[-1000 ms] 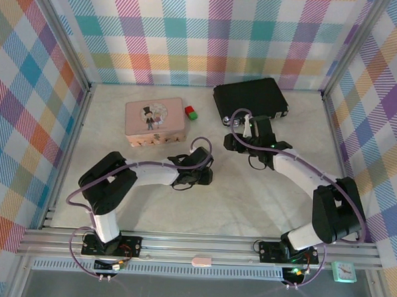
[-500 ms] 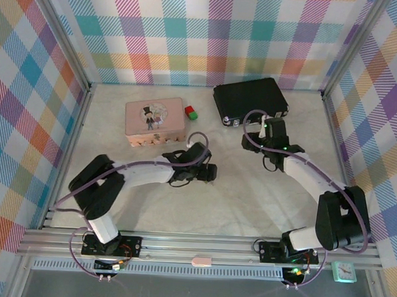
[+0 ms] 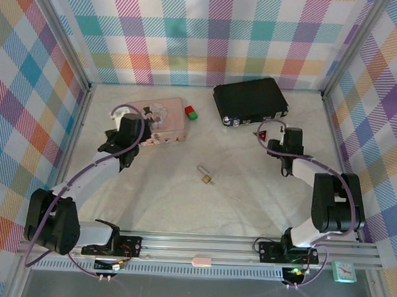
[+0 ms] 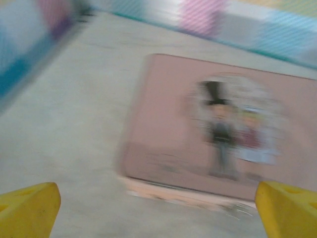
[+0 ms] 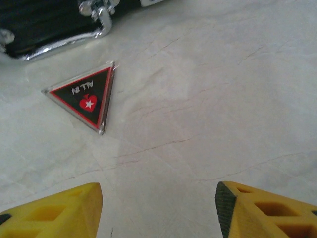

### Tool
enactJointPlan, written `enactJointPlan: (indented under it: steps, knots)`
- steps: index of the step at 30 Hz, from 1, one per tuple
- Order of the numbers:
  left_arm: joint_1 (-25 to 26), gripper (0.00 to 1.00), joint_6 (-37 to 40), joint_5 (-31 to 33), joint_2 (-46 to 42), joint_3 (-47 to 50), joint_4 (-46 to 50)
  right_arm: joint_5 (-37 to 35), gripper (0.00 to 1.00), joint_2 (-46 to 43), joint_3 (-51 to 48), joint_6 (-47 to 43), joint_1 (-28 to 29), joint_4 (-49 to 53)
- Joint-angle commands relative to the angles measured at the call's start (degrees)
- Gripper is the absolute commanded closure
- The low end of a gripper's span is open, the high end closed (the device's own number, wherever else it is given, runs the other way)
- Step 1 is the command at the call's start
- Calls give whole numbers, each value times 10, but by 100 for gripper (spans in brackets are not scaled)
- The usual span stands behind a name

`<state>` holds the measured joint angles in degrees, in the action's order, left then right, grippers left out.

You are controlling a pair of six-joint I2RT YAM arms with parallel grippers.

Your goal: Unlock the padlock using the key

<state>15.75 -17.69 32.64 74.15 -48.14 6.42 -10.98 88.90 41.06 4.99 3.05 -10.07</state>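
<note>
My left gripper (image 4: 158, 210) is spread wide and empty, its yellow fingertips (image 4: 27, 208) framing the pink tin (image 4: 223, 129) at twelve o'clock. My right gripper (image 5: 158, 210) is parted too and holds nothing. A triangular token (image 5: 84, 99) lies on the table (image 5: 208, 99) at its eleven o'clock. The padlock (image 3: 207, 177) lies alone mid-table, at four o'clock from the left gripper and eight o'clock from the right, well apart from both.
</note>
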Motion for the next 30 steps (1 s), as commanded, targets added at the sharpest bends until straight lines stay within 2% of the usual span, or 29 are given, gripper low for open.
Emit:
enactJointPlan:
  steps: [1,3,5,6,7,8,12,16,19,22,24,26,30]
  knots:
    - [-40,0,41,71,20,47,-75,39,38,17,-10,-35,-7,-97]
    - [-59,0,42,78,32,63,-97,50,40,15,-24,-41,-8,-121]
    - [-66,0,55,73,40,83,-134,61,34,-2,-57,-45,-9,-162]
    - [-69,0,64,61,43,97,-164,61,25,-10,-79,-44,-9,-194]
    - [-72,0,72,47,45,111,-195,61,6,-17,-98,-43,-9,-222]
    - [-75,0,79,34,49,124,-226,61,1,-22,-117,-41,-10,-251]
    - [-83,0,122,-7,73,153,-316,68,1,-3,-185,-29,-22,-406]
    - [-100,0,139,-82,99,188,-395,67,1,-11,-179,-29,-22,-378]
    - [-107,0,160,-145,131,235,-513,67,1,-10,-180,-30,-22,-385]
    - [-114,0,160,-179,137,254,-542,67,1,-11,-181,-30,-22,-384]
    - [-116,0,170,-192,169,274,-624,68,1,-10,-181,-30,-22,-384]
    - [-116,0,163,-192,154,263,-572,68,1,-10,-181,-30,-22,-383]
    - [-116,0,166,-190,161,264,-589,68,1,-11,-181,-31,-22,-383]
